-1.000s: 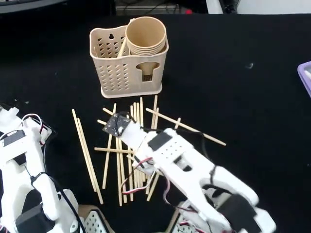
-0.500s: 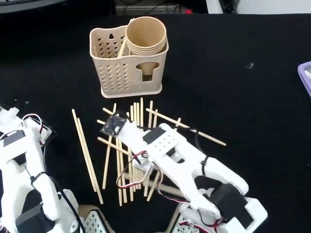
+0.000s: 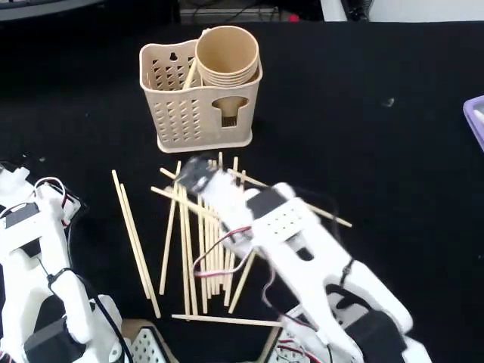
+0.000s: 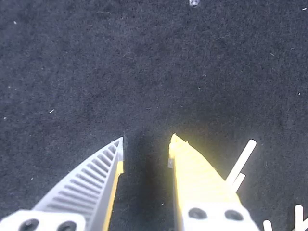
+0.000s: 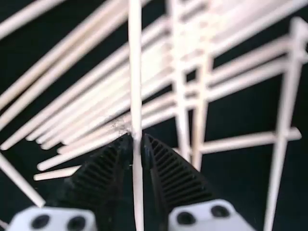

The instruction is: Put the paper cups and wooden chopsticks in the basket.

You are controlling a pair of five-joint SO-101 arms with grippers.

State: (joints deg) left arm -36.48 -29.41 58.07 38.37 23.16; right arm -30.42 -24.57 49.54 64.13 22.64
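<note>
Right claw [image 5: 137, 139] pinches one chopstick [image 5: 135, 72] above the pile [image 3: 186, 265] at frame centre (basket [image 3: 178, 113] sits upper left). Best lift straight up, clear of neighbours, before swinging basketward.

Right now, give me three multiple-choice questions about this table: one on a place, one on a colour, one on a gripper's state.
1. Where are the cups? A) on the floor B) in the basket C) in a gripper
2. What colour is the table? A) black B) white C) green
3. The right gripper is: A) wide open B) holding a cup C) shut on a chopstick
Answers: 1 B, they stand in one compartment; 2 A, its bare surface is black; 3 C, its jaws pinch one.
</note>
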